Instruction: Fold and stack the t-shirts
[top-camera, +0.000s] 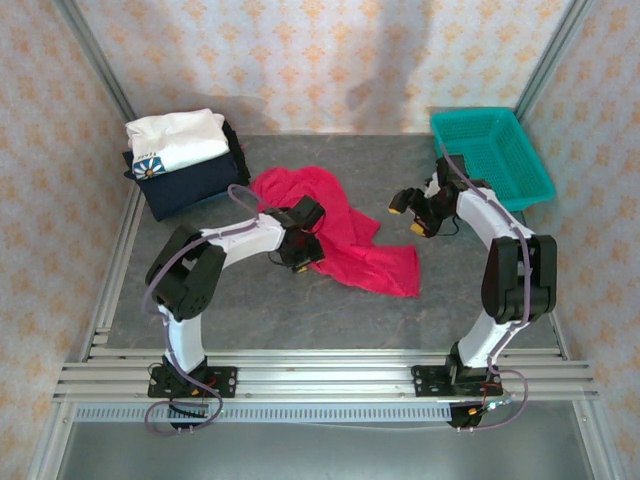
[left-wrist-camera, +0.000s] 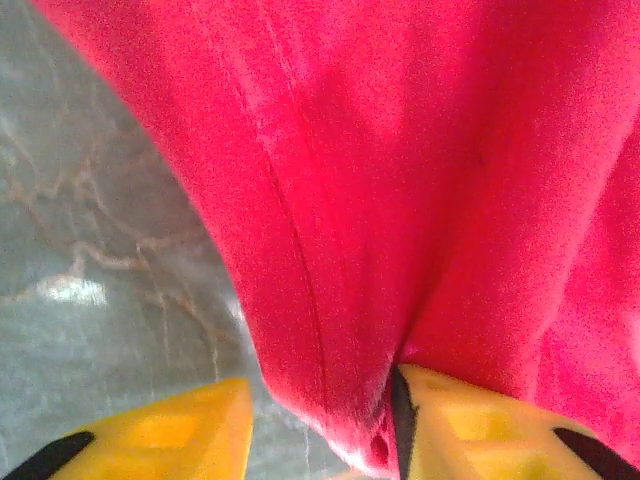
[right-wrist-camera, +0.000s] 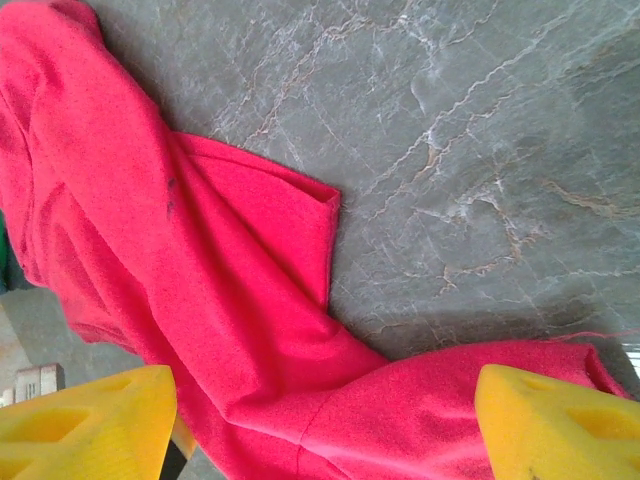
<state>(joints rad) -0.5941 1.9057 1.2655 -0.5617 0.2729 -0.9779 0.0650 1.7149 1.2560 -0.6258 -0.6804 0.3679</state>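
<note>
Yellow fingertips of the left gripper sit closest to the lens, part-way apart, astride a raised fold of the red shirt. Cloth touches one fingertip. Bare grey table shows between the cloth and the other fingertip, so nothing is clamped.

Right gripper: jaws spread wide, nothing held, poised just beside the shirt's right edge, looking down on a sleeve.

Red shirt: crumpled, unfolded, mid-table between the two arms.

White shirt, with a blue emblem, lies folded on top of the navy shirt in the far left corner.

Teal basket: far right corner, well apart from the red shirt.
</note>
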